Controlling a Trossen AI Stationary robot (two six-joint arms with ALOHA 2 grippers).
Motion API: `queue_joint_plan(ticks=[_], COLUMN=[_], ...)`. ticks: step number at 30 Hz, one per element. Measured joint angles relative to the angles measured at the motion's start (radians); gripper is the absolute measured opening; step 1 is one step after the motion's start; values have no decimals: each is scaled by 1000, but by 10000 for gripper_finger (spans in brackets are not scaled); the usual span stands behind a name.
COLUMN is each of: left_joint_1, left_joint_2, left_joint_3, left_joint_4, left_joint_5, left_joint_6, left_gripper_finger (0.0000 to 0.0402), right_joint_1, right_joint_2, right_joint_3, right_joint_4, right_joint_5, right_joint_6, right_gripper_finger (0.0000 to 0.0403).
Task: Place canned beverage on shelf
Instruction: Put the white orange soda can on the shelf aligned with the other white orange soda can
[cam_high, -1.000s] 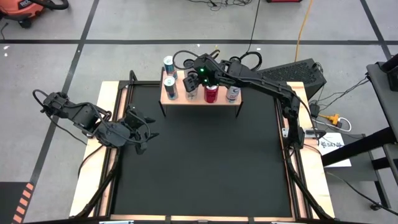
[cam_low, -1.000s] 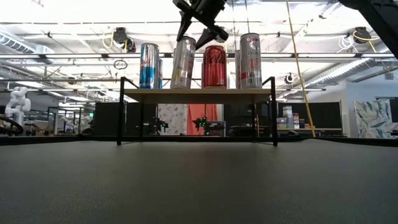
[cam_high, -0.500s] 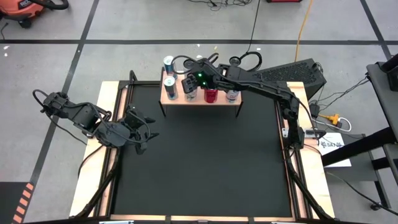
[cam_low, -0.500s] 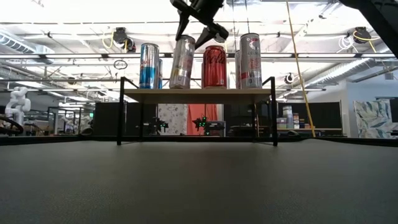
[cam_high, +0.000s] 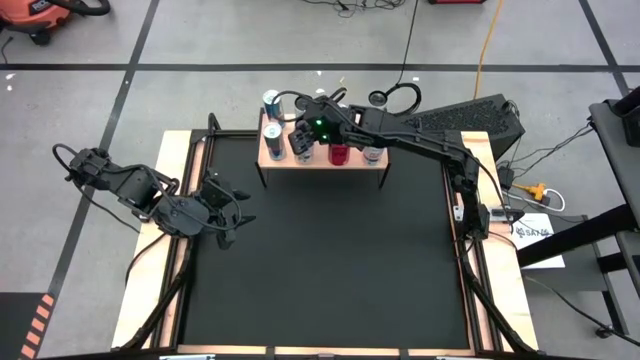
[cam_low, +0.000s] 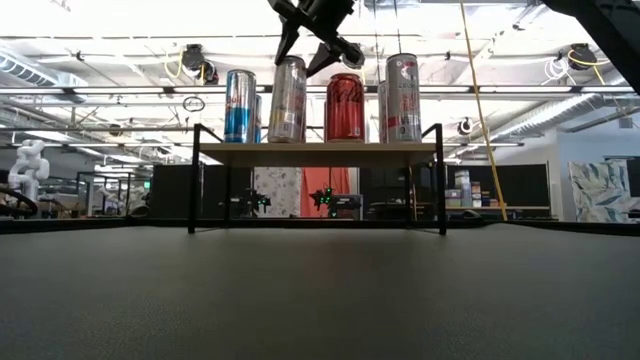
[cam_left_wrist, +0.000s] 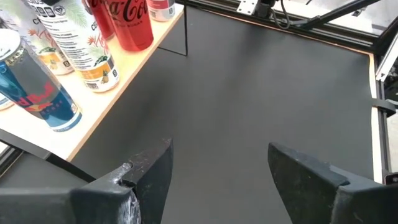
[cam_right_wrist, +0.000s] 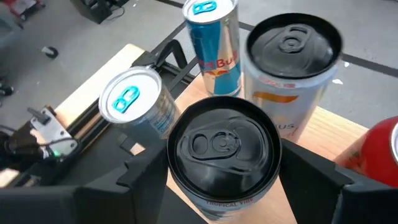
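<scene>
The shelf (cam_high: 352, 165) stands at the table's far edge on thin black legs, and several cans stand on it. Among them are a blue can (cam_low: 240, 105), a red can (cam_low: 345, 107) and a white can (cam_low: 403, 97). My right gripper (cam_low: 305, 48) reaches over the shelf and is shut on a silver, black-topped can with a tropical print (cam_right_wrist: 221, 149), between the blue and red cans. My left gripper (cam_high: 235, 212) hangs open over the mat near the table's left edge, with nothing between its fingers (cam_left_wrist: 152, 171). My right gripper pinches the silver can's upper wall (cam_right_wrist: 177, 186), just under the rim, between its two fingers, one on each side. The fingers (cam_low: 322, 62) slant down from the table's right. The can leans a little; its base (cam_low: 283, 138) is level with the shelf board.
A second black-topped print can (cam_right_wrist: 292, 68) and two blue cans (cam_right_wrist: 134, 99) stand close around the held can. The red can (cam_right_wrist: 379, 155) is just beside it. The black mat (cam_high: 330, 260) lies open in front of the shelf. Wooden strips (cam_high: 160, 230) edge the table.
My right gripper has shifted a little toward the table's left along the shelf, carrying the silver can with it. The can keeps its slight lean, and its base stays at the level of the board.
</scene>
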Motion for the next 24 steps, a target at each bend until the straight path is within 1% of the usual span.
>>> queue_joint_plan(ticks=[7,11,15,24], left_joint_1=[0,0,0,0], left_joint_2=[0,0,0,0], left_joint_3=[0,0,0,0], left_joint_4=[0,0,0,-1], left_joint_5=[0,1,1,1], left_joint_6=[0,1,1,1], left_gripper_finger=[262,262,262,262], right_joint_1=[0,1,1,14], right_joint_2=[0,1,1,3], right_joint_3=[0,0,0,-3], right_joint_4=[-11,-20,-33,19], right_joint_5=[2,30,30,26], right_joint_6=[-28,-64,-69,-76], right_gripper_finger=[252,252,252,252])
